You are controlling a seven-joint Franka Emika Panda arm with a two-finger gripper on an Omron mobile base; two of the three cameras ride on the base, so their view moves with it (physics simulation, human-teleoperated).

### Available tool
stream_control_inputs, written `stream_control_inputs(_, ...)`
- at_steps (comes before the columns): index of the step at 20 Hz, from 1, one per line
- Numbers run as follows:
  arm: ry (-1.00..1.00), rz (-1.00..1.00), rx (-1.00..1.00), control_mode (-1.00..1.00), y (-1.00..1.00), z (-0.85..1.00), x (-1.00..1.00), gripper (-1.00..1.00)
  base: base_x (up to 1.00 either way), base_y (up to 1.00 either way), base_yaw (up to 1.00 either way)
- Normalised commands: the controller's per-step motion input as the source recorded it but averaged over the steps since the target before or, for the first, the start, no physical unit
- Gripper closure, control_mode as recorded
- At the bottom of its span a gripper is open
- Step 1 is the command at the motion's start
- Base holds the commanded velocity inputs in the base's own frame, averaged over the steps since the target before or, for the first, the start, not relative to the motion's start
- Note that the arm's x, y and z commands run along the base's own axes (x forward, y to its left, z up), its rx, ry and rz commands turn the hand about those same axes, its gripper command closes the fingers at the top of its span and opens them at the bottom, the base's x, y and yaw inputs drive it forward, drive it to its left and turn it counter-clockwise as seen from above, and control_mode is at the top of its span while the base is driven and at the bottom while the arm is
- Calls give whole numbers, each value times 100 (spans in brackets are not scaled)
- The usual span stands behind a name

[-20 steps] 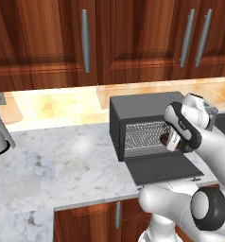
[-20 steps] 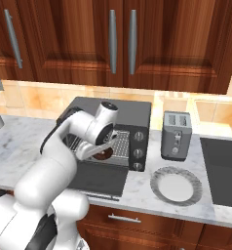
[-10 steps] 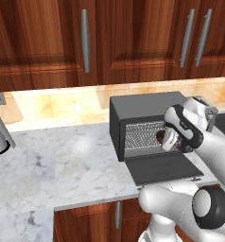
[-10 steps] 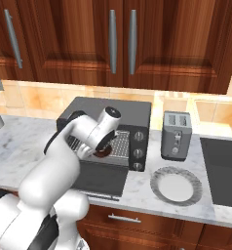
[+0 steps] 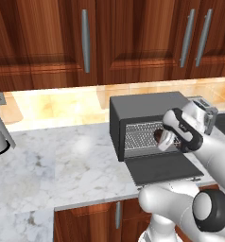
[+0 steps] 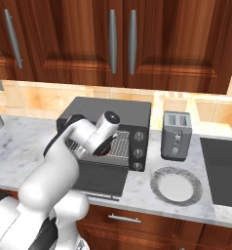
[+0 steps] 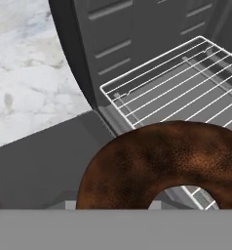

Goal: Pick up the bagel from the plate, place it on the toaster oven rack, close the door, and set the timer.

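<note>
My gripper (image 5: 162,141) is shut on the bagel (image 7: 162,156), a glossy dark brown ring that hides the fingertips in the hand view. I hold it at the mouth of the dark grey toaster oven (image 5: 133,106), just above the front edge of the silver wire rack (image 7: 176,83), apart from it. From the left base view the bagel (image 5: 160,136) shows in front of the rack (image 5: 139,134). The door (image 5: 164,168) lies open and flat below my hand. The pale plate (image 6: 176,186) sits bare on the counter to the oven's right.
A silver slot toaster (image 6: 176,135) stands right of the oven, behind the plate. Marble counter (image 5: 62,165) stretches out left of the oven. A dark sink (image 6: 222,171) lies at the far right. Wooden cabinets hang above.
My hand has carried the bagel a little closer to the oven cavity, over the open door. The grip has stayed the same.
</note>
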Motion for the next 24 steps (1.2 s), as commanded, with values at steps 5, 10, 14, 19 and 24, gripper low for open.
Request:
stream_control_inputs(5, 0, 0, 7, -100, 0, 0, 31, 100, 0, 0, 0)
stream_control_inputs(10, 5, 0, 9, -100, 0, -13, 33, 100, 0, 0, 0)
stream_control_inputs(14, 9, 0, 13, -100, 0, -18, 22, 100, 0, 0, 0)
stream_control_inputs(19, 13, 0, 14, -100, 0, -25, 25, 100, 0, 0, 0)
stream_control_inputs(24, 17, 0, 13, -100, 0, -44, 12, 100, 0, 0, 0)
